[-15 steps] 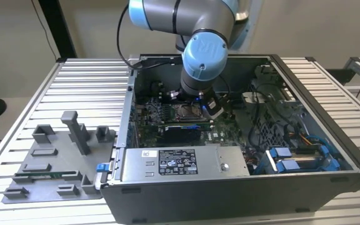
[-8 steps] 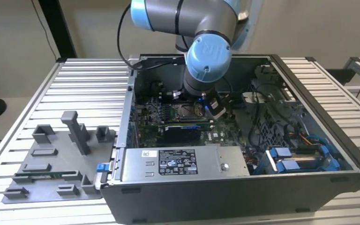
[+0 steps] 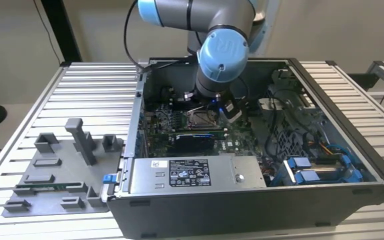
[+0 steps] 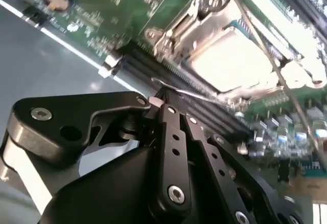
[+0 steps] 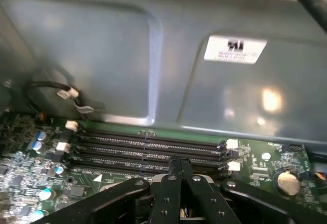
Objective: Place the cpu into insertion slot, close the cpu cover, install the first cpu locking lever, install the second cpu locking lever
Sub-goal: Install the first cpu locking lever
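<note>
with the cpu (image 4: pixel 232 55) already seated in the slot under the cover (image 4: pixel 191 17), the gripper (image 4: pixel 164 101) hangs just beside the socket, fingers pressed together, empty. thin lever (image 4: pixel 189 95) looks stiff, springy; best hooked at its end.

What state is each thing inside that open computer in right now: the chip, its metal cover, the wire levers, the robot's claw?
cpu: seated in the insertion slot, top face showing.
cpu cover: down over the chip's edges.
locking lever: thin wire along the socket's edge, just past the fingertips.
gripper: fingers together, beside the socket.
computer case: side panel off, board exposed.
</note>
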Motion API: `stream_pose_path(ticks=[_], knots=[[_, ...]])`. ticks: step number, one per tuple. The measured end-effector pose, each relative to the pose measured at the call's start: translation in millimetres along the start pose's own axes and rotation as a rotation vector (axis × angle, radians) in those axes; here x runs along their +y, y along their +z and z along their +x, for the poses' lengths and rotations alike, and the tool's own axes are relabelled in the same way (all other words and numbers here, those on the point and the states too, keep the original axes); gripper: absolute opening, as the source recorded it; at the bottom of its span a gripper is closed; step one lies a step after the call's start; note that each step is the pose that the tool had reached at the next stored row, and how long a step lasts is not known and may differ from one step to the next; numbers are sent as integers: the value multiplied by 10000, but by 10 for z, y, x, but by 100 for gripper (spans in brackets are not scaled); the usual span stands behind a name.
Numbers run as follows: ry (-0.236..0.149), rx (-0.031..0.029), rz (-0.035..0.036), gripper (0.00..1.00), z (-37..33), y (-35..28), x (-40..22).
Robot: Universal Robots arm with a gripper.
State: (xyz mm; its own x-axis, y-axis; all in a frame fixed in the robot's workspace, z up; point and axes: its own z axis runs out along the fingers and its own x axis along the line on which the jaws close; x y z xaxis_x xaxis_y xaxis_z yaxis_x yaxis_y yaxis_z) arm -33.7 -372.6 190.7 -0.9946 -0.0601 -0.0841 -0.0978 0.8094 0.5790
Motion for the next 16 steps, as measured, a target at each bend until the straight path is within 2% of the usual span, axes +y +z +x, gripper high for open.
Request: stream_pose_path(ticks=[2,4,13,14,16], knots=[[1,-1,-6,0,10,-48,35],[8,10,-9,0,51,-61,50],[12,13,-7,0,441,-52,110],[11,14,-7,0,479,-51,111],[14,18,-8,0,508,-53,96]])
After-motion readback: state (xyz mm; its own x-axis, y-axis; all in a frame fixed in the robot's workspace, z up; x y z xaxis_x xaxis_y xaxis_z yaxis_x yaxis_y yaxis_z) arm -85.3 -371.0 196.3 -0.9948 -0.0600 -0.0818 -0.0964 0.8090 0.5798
